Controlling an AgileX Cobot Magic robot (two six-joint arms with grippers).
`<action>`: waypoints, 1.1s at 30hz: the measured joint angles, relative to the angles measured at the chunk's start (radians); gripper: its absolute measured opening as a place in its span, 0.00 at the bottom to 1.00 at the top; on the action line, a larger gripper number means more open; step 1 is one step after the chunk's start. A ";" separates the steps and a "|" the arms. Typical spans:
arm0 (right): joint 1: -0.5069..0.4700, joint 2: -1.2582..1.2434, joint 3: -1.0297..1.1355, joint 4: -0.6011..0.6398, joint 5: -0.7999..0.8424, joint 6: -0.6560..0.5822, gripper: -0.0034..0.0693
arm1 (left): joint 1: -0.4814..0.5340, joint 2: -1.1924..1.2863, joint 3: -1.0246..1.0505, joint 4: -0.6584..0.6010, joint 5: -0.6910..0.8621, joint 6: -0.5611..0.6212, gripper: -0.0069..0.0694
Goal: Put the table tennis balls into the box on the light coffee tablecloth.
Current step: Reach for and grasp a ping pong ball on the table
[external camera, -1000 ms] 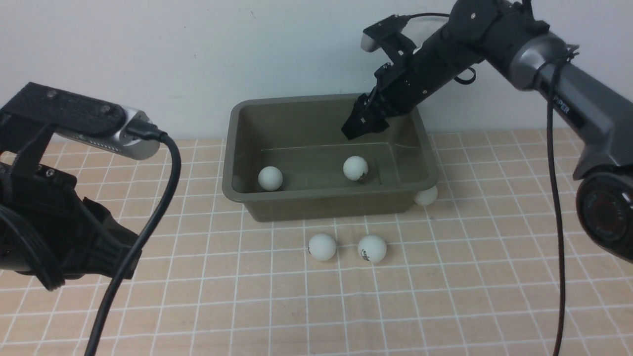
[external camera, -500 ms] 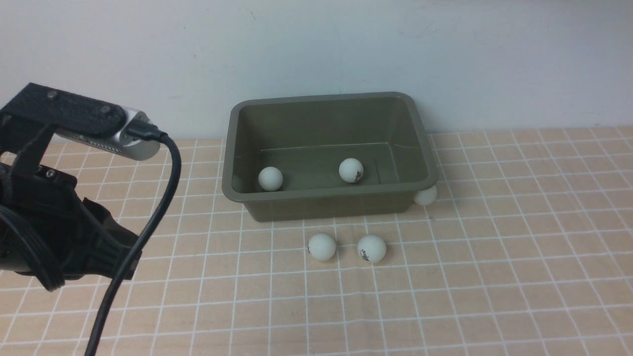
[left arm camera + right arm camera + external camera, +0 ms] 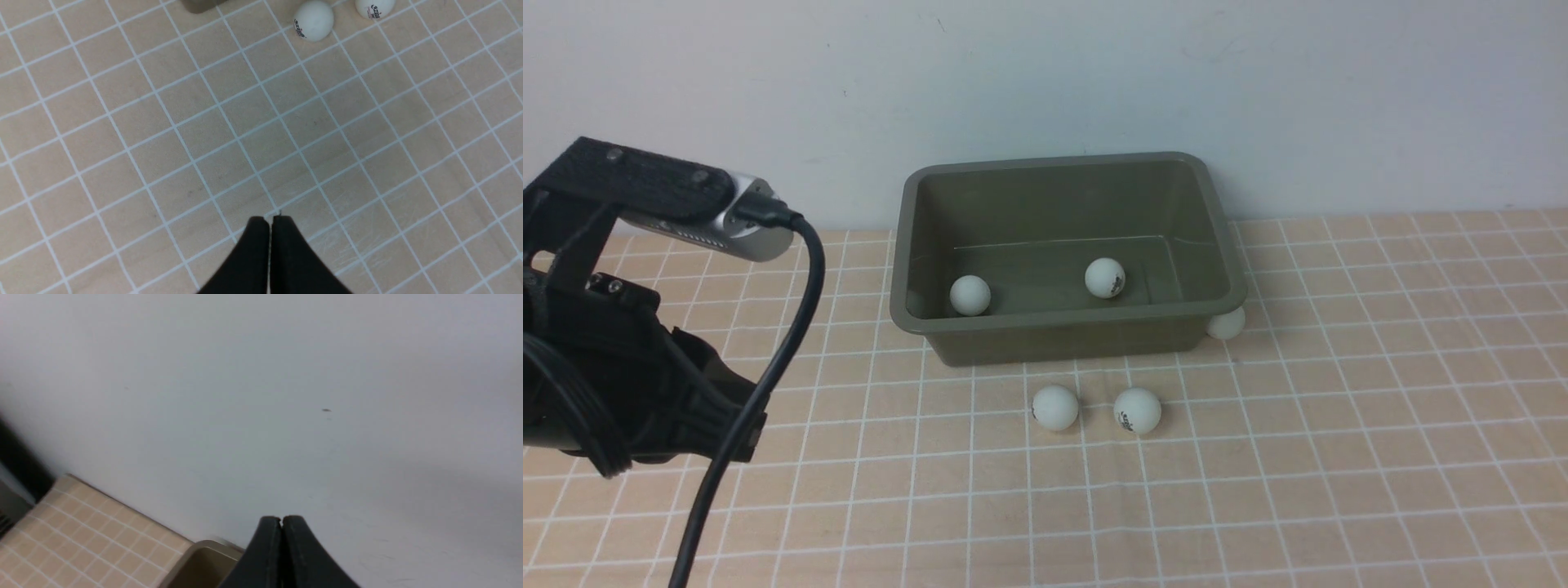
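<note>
The olive box (image 3: pixel 1223 245) stands on the light coffee tablecloth (image 3: pixel 1339 457) near the wall. Two table tennis balls lie inside it: one (image 3: pixel 970 295) at its left, one (image 3: pixel 1105 278) near the middle. Two more balls (image 3: pixel 1055 407) (image 3: pixel 1137 411) rest on the cloth in front of the box, and another (image 3: pixel 1227 322) sits against its right front corner. In the left wrist view the front pair shows as two balls (image 3: pixel 314 20) (image 3: pixel 374 5). My left gripper (image 3: pixel 269 220) hovers shut and empty over bare cloth. My right gripper (image 3: pixel 281 519) is shut, empty, facing the wall above the box rim (image 3: pixel 204 549).
A white wall (image 3: pixel 1045 73) runs behind the box. My left arm, with its camera and black cable (image 3: pixel 768 359), fills the left side of the front view. The right arm is out of the front view.
My right arm has pulled up and out of the front view, and its gripper went from open to shut. The middle ball in the box rolled slightly. The left arm shifted a little sideways.
</note>
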 joint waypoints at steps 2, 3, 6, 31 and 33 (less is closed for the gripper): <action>0.000 -0.002 0.000 -0.004 0.000 -0.003 0.02 | 0.000 0.000 0.000 -0.007 0.000 0.004 0.03; 0.000 -0.002 0.000 -0.017 0.001 -0.003 0.02 | 0.000 0.000 0.000 -0.009 0.000 0.006 0.03; 0.000 -0.015 0.000 -0.091 0.002 0.008 0.02 | 0.000 0.000 0.000 -0.011 0.000 0.012 0.03; -0.002 -0.147 -0.001 -0.703 0.007 0.065 0.02 | 0.000 0.000 0.000 -0.035 0.011 0.025 0.03; -0.002 -0.140 0.017 -0.713 0.006 0.066 0.02 | 0.000 0.000 0.000 -0.037 0.022 0.025 0.03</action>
